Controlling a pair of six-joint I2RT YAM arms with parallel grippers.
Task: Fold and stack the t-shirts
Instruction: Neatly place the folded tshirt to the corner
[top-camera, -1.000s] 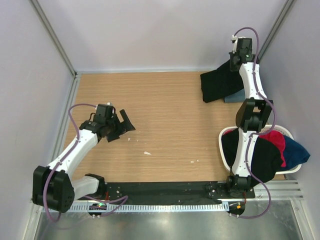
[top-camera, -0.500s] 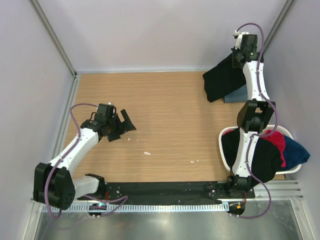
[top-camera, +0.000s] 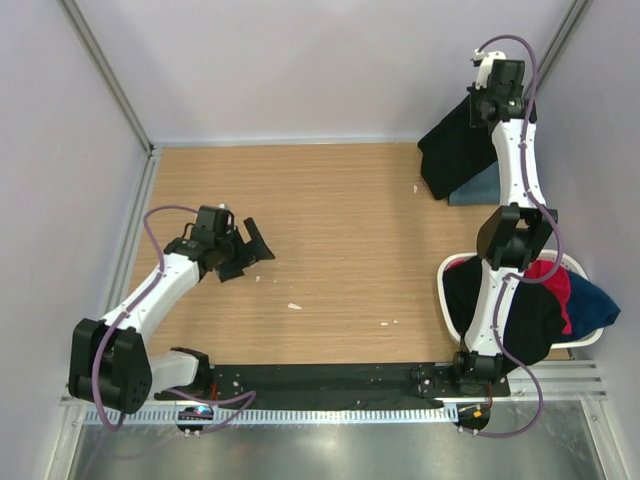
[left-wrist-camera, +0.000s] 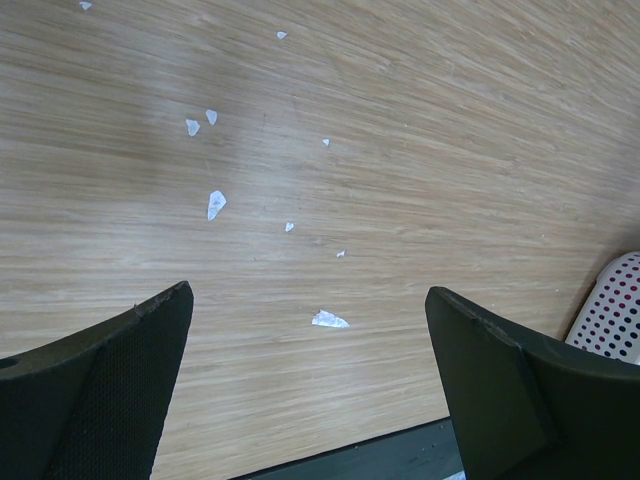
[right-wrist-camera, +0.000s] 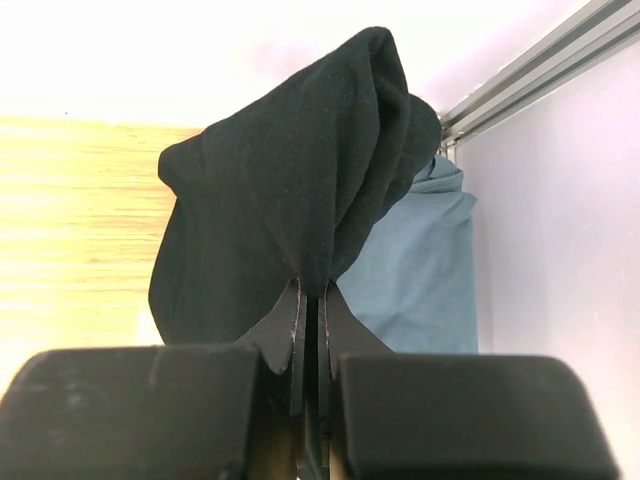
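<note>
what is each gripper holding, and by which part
The right gripper is shut on the black t-shirt, pinching a bunched fold of its cloth; which part of the shirt cannot be told. The left gripper is open, holding nothing.

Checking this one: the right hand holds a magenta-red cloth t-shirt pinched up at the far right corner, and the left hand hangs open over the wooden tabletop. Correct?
No. The cloth t-shirt pinched in the right hand is black, not magenta-red, as the right wrist view shows. The rest stands: far right corner, left hand open over the wooden tabletop.
</note>
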